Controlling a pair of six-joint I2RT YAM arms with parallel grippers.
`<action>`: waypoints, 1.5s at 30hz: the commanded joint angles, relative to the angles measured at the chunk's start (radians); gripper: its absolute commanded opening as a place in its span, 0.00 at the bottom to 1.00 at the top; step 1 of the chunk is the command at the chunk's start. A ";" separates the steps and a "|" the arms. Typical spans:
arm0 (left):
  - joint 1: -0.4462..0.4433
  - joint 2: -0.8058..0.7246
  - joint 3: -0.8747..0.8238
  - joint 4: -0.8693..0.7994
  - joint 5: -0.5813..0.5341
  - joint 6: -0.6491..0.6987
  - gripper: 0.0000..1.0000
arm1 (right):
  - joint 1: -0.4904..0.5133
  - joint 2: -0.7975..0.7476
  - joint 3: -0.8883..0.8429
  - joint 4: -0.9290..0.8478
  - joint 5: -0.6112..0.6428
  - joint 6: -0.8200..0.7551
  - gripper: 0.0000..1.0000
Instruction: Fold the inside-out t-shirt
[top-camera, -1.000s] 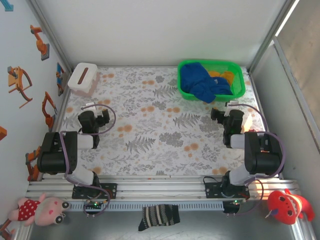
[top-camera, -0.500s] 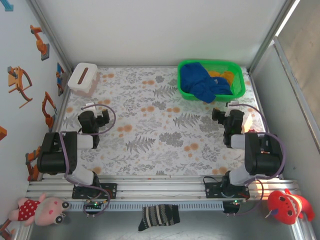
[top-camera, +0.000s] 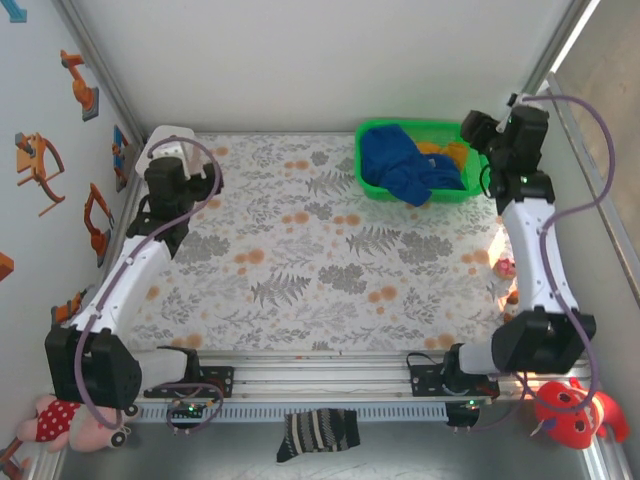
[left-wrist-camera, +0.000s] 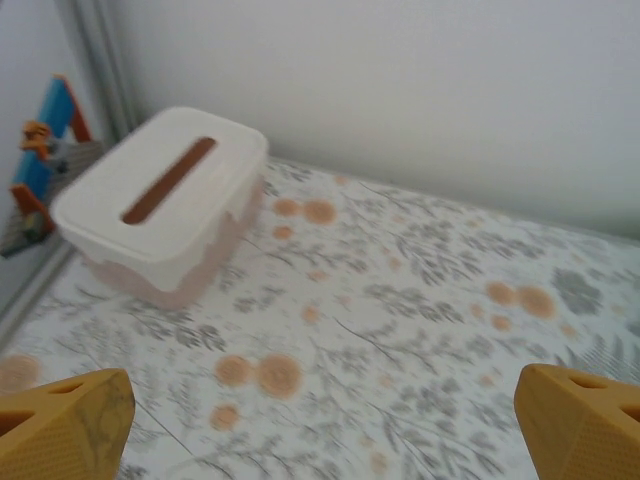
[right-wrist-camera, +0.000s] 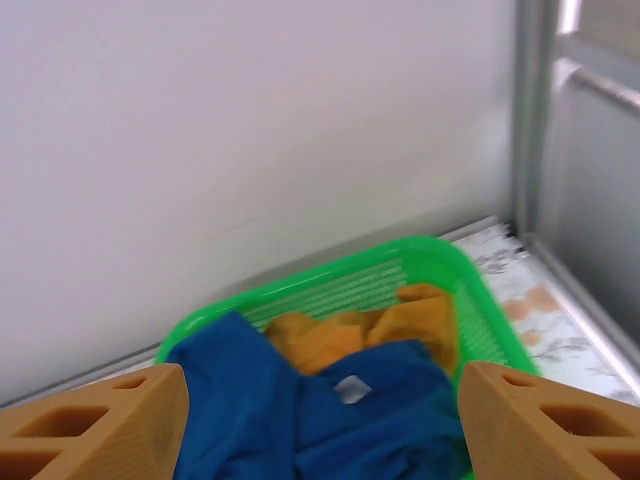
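The inside-out t-shirt (top-camera: 402, 165) is royal blue and lies crumpled in the green basket (top-camera: 475, 187) at the back right, one fold hanging over the front rim. In the right wrist view the t-shirt (right-wrist-camera: 285, 420) shows a small white tag and covers part of a yellow-orange garment (right-wrist-camera: 340, 335). My right gripper (top-camera: 478, 130) hovers above the basket's right end. In its own view my right gripper (right-wrist-camera: 320, 425) is open, its fingers apart and clear of the cloth. My left gripper (top-camera: 172, 162) is stretched to the back left; in its wrist view it (left-wrist-camera: 325, 425) is open above the patterned tabletop.
A white and pink tissue box (left-wrist-camera: 160, 200) stands at the back left corner, just ahead of the left gripper. The basket's far wall (right-wrist-camera: 330, 275) sits close to the back wall. A metal frame post (right-wrist-camera: 530, 110) rises at the right. A striped sock (top-camera: 318, 433) lies on the front rail.
Both arms have unfolded from near their bases and reached to the back: the left toward the tissue box, the right up to the basket's right end.
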 joint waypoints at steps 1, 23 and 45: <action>-0.076 0.005 0.008 -0.192 -0.005 -0.090 0.97 | 0.012 0.233 0.147 -0.274 -0.203 0.057 0.70; -0.292 0.231 0.140 -0.262 0.002 -0.141 0.97 | 0.169 0.749 0.667 -0.391 -0.284 0.084 0.00; -0.222 0.012 0.155 -0.348 -0.212 -0.266 0.97 | 0.483 0.140 0.305 -0.011 -0.423 0.354 0.00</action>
